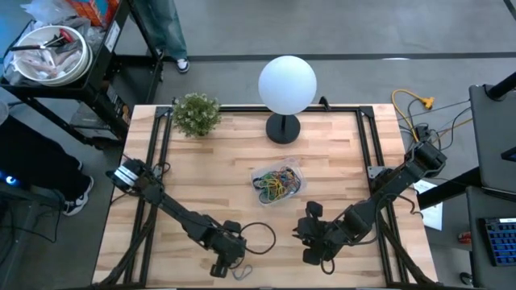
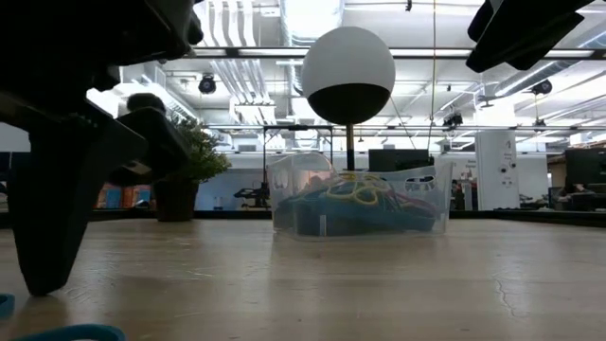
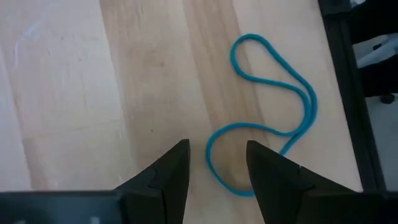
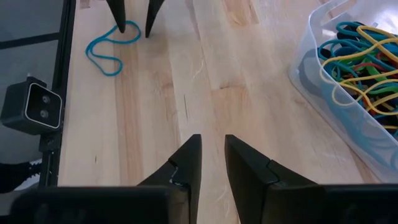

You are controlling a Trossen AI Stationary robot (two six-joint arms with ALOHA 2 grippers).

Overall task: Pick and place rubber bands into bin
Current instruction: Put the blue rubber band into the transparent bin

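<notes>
Main risk, as I judged it: the left gripper (image 3: 216,171) closing on bare wood. The blue rubber band (image 3: 267,118) lay flat and thin on the table (image 1: 201,161), and only one end of its loop sat between the fingertips. If the tips came down short of the surface, or pinched a little to one side, the strand could slide out or roll under a finger. A floppy loop could also catch on a single finger and drop off on the way across. A further risk was the carry itself: the bin (image 1: 278,184) stood near the table's middle, in front of the globe lamp (image 1: 287,84), well apart from the band at the near edge, and the right arm sat close by on the right, so the arms might crowd each other.

Left arm: reached down to the near edge of the table, gripper pointed at the wood, fingers spread apart with nothing in them, poised over the band's nearer end. In the right wrist view the two tips showed close above the band (image 4: 107,48).

Right gripper (image 4: 212,155): low over bare table to the right of the left one, fingers set with a narrow gap, empty. The bin (image 4: 348,93) showed off to its side.

The bin held a tangle of coloured rubber bands (image 4: 360,53): yellow, blue, green, some dark. Only the blue one showed loose on the table.
</notes>
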